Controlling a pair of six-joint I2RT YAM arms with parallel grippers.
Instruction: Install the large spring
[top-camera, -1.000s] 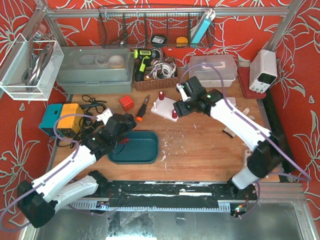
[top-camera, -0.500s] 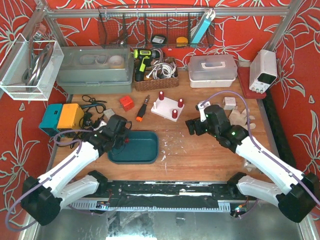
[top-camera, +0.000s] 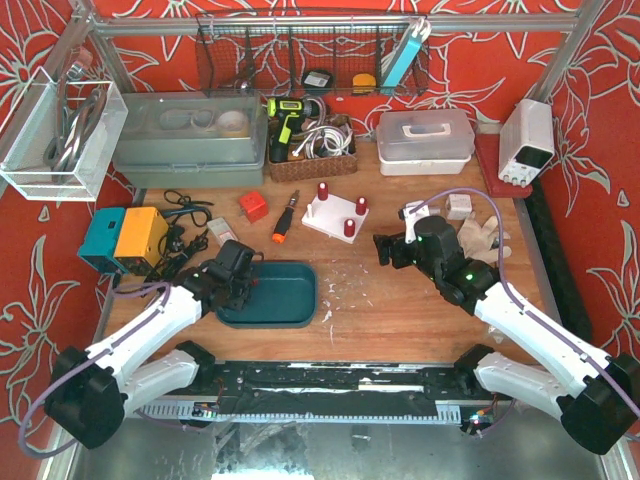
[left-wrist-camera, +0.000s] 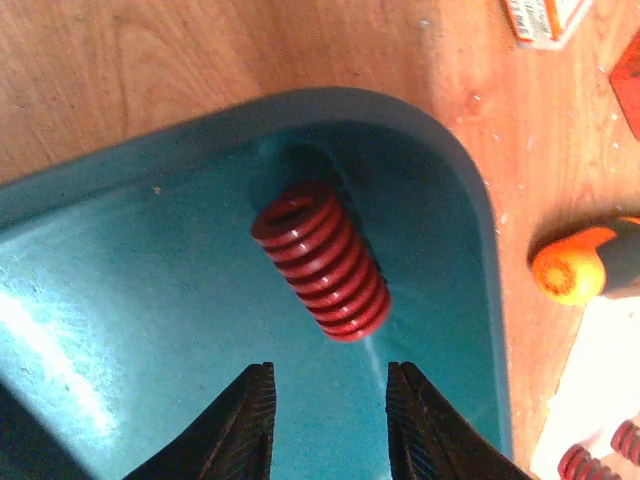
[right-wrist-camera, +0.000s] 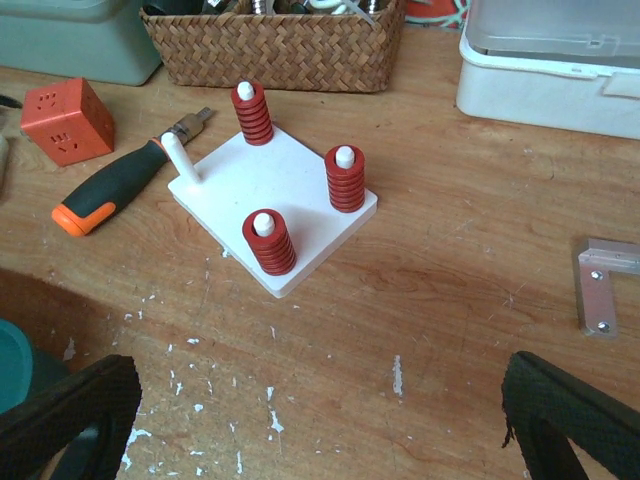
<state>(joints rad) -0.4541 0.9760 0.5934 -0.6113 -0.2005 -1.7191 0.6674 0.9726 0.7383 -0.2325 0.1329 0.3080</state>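
The left gripper (left-wrist-camera: 328, 385) hangs released, the red spring (left-wrist-camera: 320, 260) just ahead of it in the teal tray (left-wrist-camera: 476, 230). The right gripper (right-wrist-camera: 320, 425) gapes wide, white pegboard (right-wrist-camera: 280, 180) beyond.

The large spring (left-wrist-camera: 320, 260), a red coil, lies on its side in the teal tray's (left-wrist-camera: 150, 280) corner, just ahead of the left end effector (left-wrist-camera: 328, 372), untouched.

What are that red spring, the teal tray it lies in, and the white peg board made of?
Red spring: likely coated steel, glossy highlights on the coils.
Teal tray: probably moulded plastic, smooth sheen, rounded corner.
White peg board: seemingly matte plastic; uncertain.
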